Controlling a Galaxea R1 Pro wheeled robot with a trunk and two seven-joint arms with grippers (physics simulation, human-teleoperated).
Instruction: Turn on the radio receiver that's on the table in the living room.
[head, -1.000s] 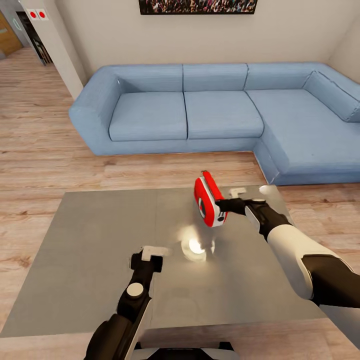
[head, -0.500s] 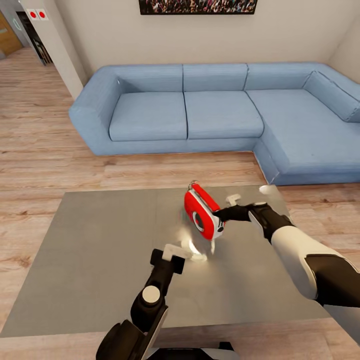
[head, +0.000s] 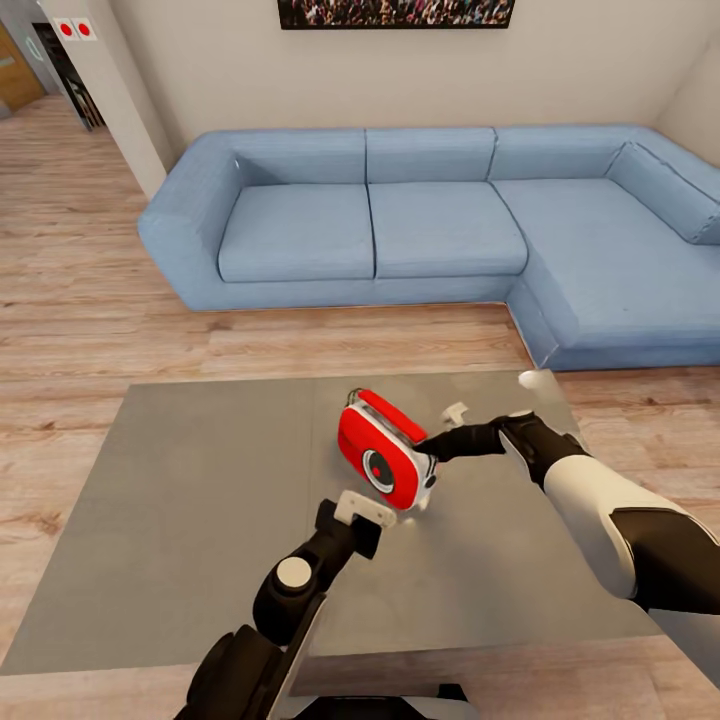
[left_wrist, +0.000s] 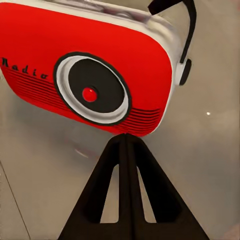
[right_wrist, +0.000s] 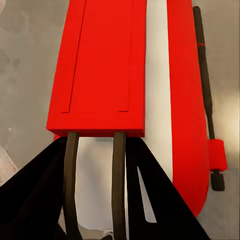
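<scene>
The red radio receiver (head: 385, 458) is tilted low over the grey table (head: 180, 480), its round dial (left_wrist: 90, 94) facing me. My right gripper (head: 432, 447) is shut on its right end; in the right wrist view its fingers (right_wrist: 118, 165) clamp the dark struts at the end of the red carrying handle (right_wrist: 105, 65). My left gripper (head: 365, 508) sits just in front of the radio's lower edge. In the left wrist view its fingertips (left_wrist: 125, 142) are pressed together, shut on nothing, and point at the radio's underside below the dial.
A blue L-shaped sofa (head: 440, 230) runs along the far wall and down the right side. A framed crowd picture (head: 395, 12) hangs above it. Light wood floor (head: 80, 300) surrounds the table, and a doorway opens at the far left.
The right gripper has carried the radio left and lower, turning its dial face toward me. The left gripper has moved right and forward, up to the radio's lower edge.
</scene>
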